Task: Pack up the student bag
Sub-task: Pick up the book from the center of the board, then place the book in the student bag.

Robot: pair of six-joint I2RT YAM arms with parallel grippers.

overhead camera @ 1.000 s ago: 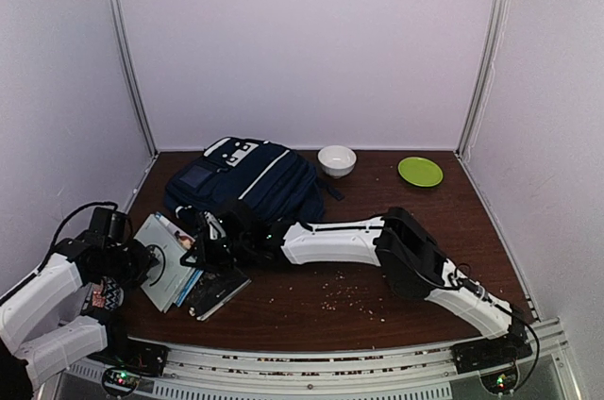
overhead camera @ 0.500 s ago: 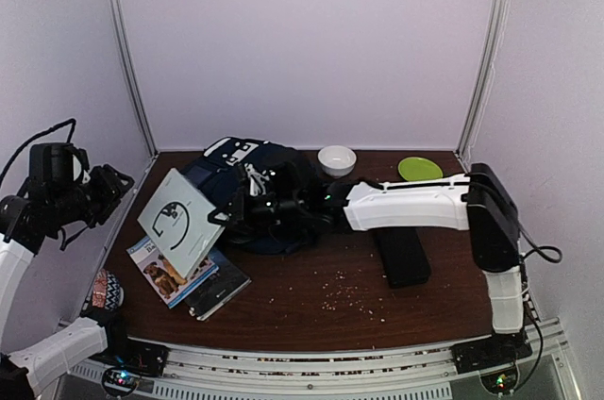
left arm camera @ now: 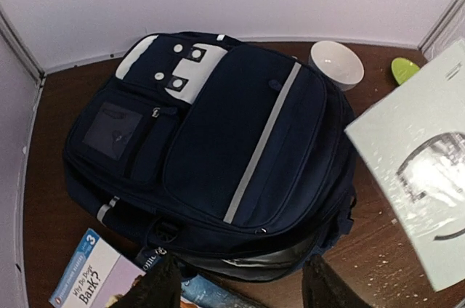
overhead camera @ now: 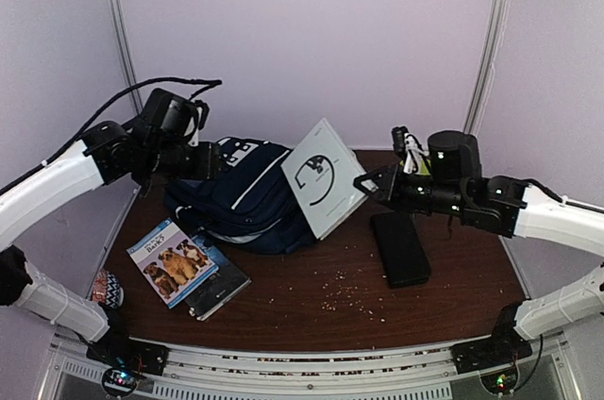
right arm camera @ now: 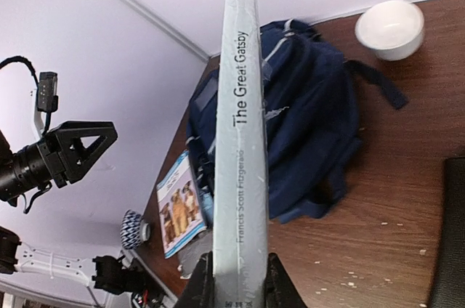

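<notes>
Book (overhead camera: 323,178), pale cover, pinched upright in your right gripper (right arm camera: 237,279) beside the student bag (overhead camera: 247,207). Your left gripper (left arm camera: 236,288) hangs spread, empty, above it. Bag looks closed: unzip before lowering.

Navy blue with a white stripe and white buckle patch on the student bag (overhead camera: 247,207), pale grey with a dark curved drawing on the Gatsby book (overhead camera: 324,183), light blue on the paperback (overhead camera: 172,261), white bowl (left arm camera: 336,63), lime-green plate (left arm camera: 404,68), black case (overhead camera: 400,249), dark brown table (overhead camera: 311,301).
</notes>
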